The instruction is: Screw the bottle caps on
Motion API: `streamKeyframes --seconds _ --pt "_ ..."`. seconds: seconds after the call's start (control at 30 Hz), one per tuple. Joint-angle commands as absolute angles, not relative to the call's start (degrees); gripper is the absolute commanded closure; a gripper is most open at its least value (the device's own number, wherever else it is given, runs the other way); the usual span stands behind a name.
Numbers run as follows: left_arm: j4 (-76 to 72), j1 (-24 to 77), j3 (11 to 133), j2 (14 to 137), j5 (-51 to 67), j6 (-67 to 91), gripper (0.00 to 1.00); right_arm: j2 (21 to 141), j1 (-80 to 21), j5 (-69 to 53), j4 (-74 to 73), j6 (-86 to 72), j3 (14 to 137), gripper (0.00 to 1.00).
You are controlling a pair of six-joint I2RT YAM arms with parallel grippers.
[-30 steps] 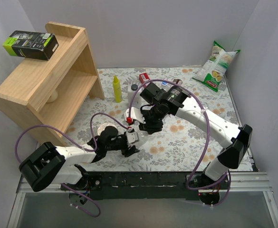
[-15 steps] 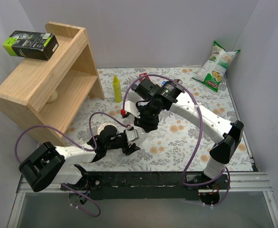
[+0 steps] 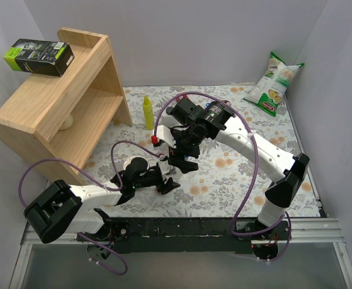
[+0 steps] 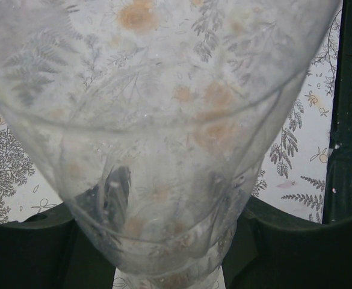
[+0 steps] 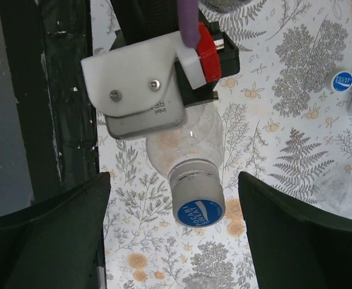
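While my left gripper (image 3: 162,180) clamps the clear bottle (image 5: 185,141), I see its blue cap (image 5: 198,211) seated on the neck. My right gripper (image 5: 174,232) is spread wide, with its fingers (image 5: 55,235) clear on either side. A loose blue cap (image 5: 343,80) lies at two o'clock.

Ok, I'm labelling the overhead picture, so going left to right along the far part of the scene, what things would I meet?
Black-and-green cardboard box → slim yellow plastic bottle → green-and-white snack bag.
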State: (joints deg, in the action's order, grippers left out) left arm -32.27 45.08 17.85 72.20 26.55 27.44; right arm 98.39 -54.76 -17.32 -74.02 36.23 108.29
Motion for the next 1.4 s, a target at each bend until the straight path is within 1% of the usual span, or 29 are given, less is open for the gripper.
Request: streamKeyframes --seconds 0.0,0.13,0.23,0.27,0.43,0.57,0.67,0.87,1.37 --pt "-34.37 45.0 17.32 69.79 26.28 29.71 1.0 92.13 -54.41 -22.15 -70.77 36.74 110.83 0.07" --pt "-34.45 45.0 16.79 68.12 26.63 29.53 1.0 87.28 -50.81 -24.08 -63.74 35.17 107.59 0.07" --pt "-32.35 45.0 18.1 67.06 26.54 30.32 1.0 85.08 -47.21 -28.02 -59.51 34.54 105.91 0.06" --pt "-30.17 45.0 19.41 66.89 26.72 30.76 1.0 84.64 -45.54 -31.17 -58.72 34.28 104.6 0.06" --pt "-25.85 44.83 22.32 67.14 27.24 34.63 1.0 82.09 -44.39 -35.94 -50.29 35.07 97.48 0.08" --pt "-25.93 43.95 23.73 68.82 29.27 35.24 1.0 83.23 -44.3 -41.38 -50.36 36.91 97.03 0.09" --pt "-26.37 43.51 24.78 69.78 29.79 35.68 1.0 84.37 -44.21 -41.84 -51.15 37.79 97.47 0.11" --pt "-26.72 43.51 25.75 70.4 30.06 36.03 1.0 82.97 -44.3 -41.31 -47.47 35.95 93.34 0.11" --pt "-28.65 43.51 25.58 70.05 28.04 40.08 1.0 82.18 -44.3 -39.11 -50.36 35.51 92.9 0.14"
